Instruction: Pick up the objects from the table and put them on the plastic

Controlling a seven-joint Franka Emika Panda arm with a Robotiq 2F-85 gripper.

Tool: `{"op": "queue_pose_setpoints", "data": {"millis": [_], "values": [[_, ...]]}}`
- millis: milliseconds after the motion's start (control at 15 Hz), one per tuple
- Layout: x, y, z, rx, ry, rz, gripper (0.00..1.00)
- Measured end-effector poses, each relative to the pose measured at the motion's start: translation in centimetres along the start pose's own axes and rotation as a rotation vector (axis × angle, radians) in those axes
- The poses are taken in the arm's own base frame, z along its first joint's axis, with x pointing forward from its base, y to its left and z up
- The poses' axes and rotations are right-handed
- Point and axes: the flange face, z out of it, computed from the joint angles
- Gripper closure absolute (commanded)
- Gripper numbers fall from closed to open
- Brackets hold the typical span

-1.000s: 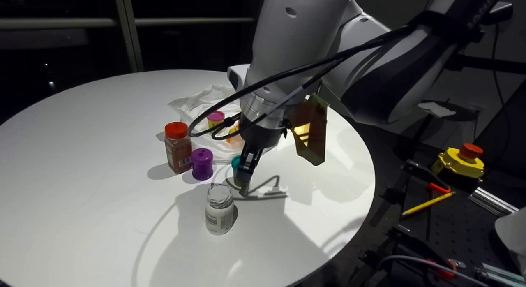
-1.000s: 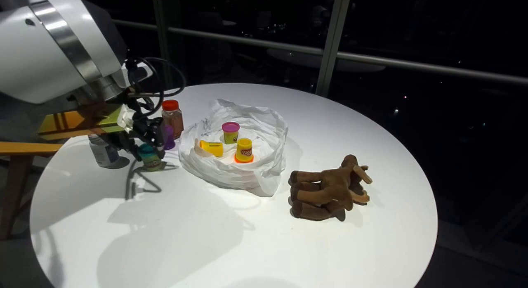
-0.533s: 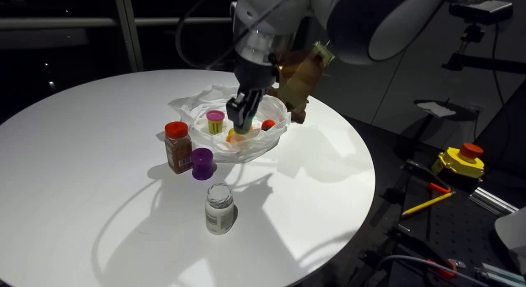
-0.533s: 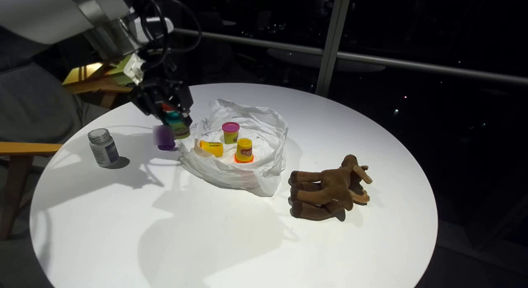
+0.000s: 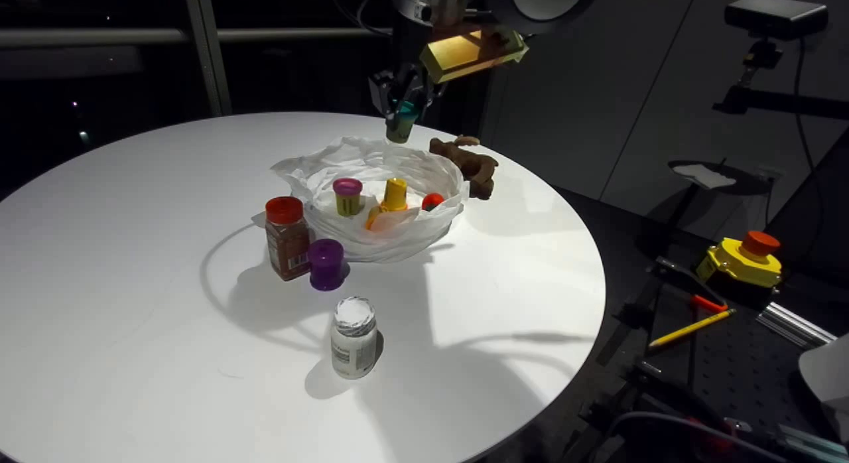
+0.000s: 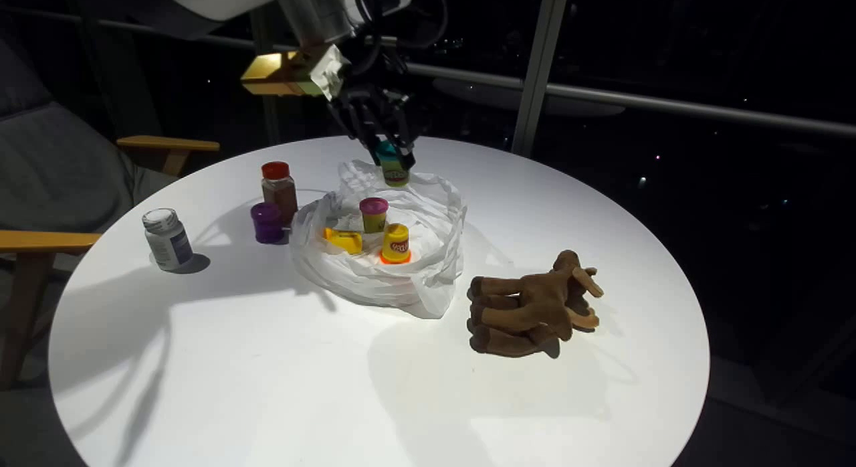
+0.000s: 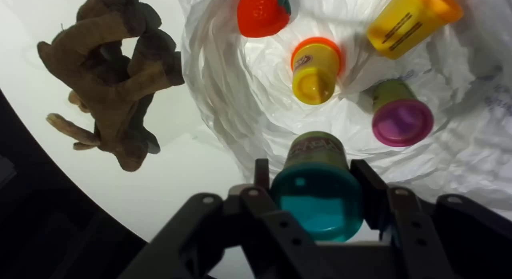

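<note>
The gripper [image 7: 311, 175] is found part-closed, its fingers [image 7: 369, 191] pressed to opposite sides of the teal-lidded tub [image 6: 396, 176]. The tub is held clear of the table [image 6: 267, 387], lid uppermost, and in both exterior views is seen at the far side of the plastic bag [image 6: 438, 296]. Whether it is positioned directly over the bag cannot be told.

Within the bag, four items are noted: a pink-lidded tub [image 6: 374, 217], set upright; a yellow tub [image 6: 396, 241], stood lid down; another yellow tub [image 6: 343, 241], laid on its side; and a red strawberry-shaped piece [image 7: 262, 13], observed in the wrist view.

Outside the bag, a red-lidded jar [image 6: 281, 198] and a purple container [image 6: 269, 224] are located side by side to its left in an exterior view; whether contact is made cannot be determined. A white bottle [image 5: 353, 347] is stood upright at the near side in an exterior view, well apart from the bag. A brown plush animal [image 6: 535, 306] is laid just to the right of the bag in an exterior view. A yellow pencil [image 5: 692, 328] is recorded beyond the table's right edge in an exterior view
</note>
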Motion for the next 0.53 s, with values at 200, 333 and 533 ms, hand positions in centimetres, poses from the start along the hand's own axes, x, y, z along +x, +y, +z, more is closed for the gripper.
{"op": "queue_pose_setpoints", "data": {"millis": [200, 333, 533], "values": [[1.1, 1.7, 4.3, 0.006, -0.066, 0.120, 0.77], [1.6, 1.8, 7.1, 0.020, -0.110, 0.187, 0.77], [2.5, 1.2, 10.2, 0.043, -0.147, 0.268, 0.77]]}}
